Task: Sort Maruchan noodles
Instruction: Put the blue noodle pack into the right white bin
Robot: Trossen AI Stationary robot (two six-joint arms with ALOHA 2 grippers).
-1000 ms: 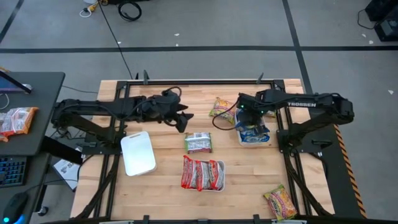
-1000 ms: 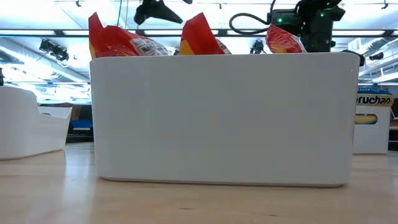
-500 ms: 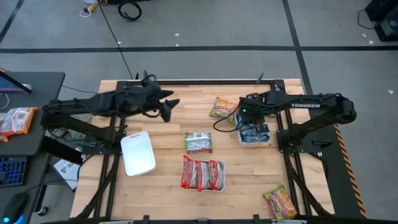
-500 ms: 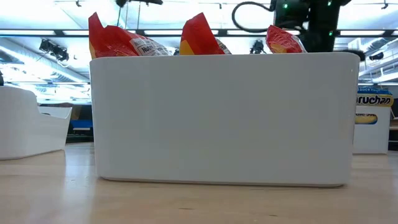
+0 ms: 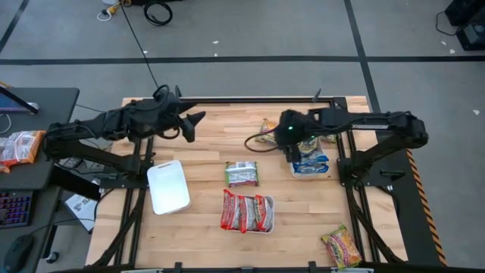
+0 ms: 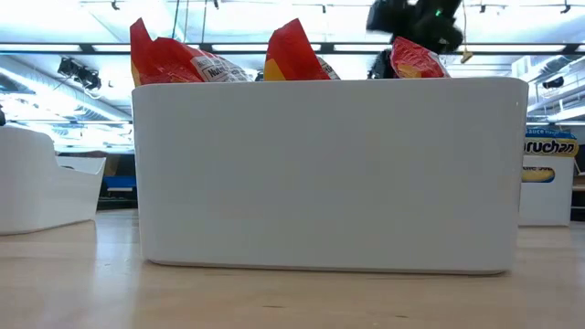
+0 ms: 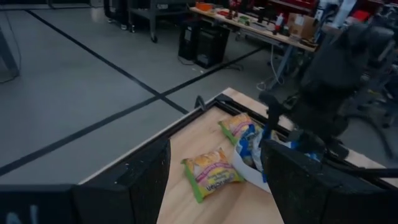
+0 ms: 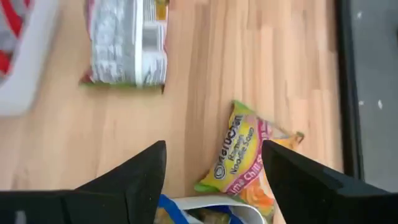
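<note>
Tabletop: pale wood in a dark frame, carrying three white trays and loose packets
Left arm: reaches over the far left part of the tabletop; left pincer hangs released, fingers spread, nothing between them
Right arm: bends across the far right; right pincer hovers just beside the blue tray, fingers apart and grasping nothing
Empty tray: left of centre, nothing in it
Red tray: near the front middle, filled with red packets standing on edge; in the low view its white wall fills the picture
Blue tray: right of centre, holding blue packets
Green packet: flat between the trays
Yellow packets: one at the far edge by the right pincer, one at the front right corner
</note>
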